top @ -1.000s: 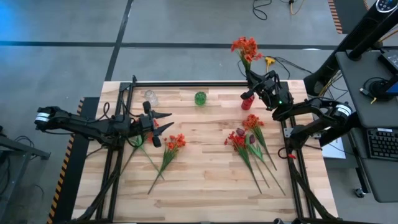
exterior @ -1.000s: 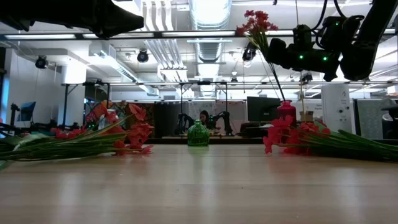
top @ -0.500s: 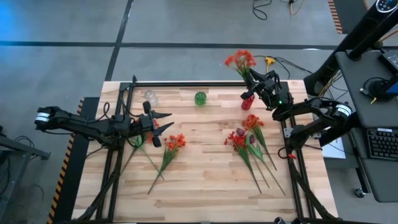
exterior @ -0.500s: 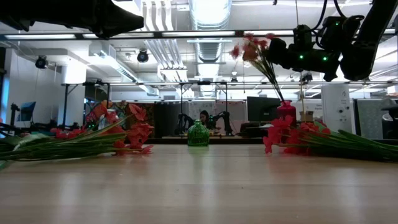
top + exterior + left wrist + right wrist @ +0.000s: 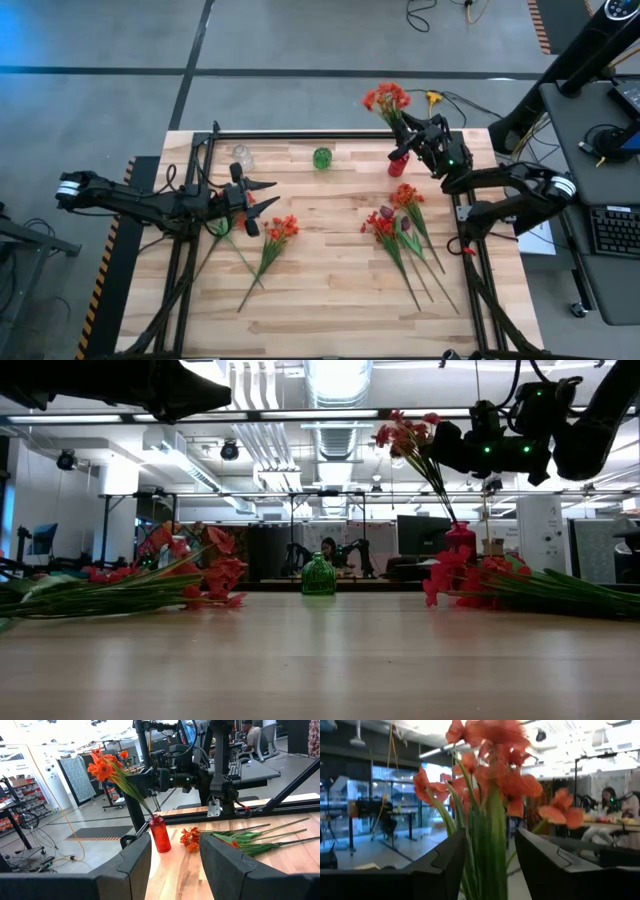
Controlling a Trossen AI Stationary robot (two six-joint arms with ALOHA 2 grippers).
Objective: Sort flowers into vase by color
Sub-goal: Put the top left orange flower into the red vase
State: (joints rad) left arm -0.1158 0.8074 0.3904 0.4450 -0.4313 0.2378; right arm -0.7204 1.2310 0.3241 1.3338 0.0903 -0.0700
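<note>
In the upper right of the high view, the right pincer (image 5: 412, 133) is sitting with fingers apart around the orange flowers (image 5: 387, 97) standing in the red vase (image 5: 398, 164). These stems look light, thin and bendy, best pinched mid-stem. The left pincer (image 5: 262, 195) is waiting, fingers apart, at desk (image 5: 330, 290) left.

Overhead looks down; low looks level; both share red vase (image 5: 398, 165).
</note>
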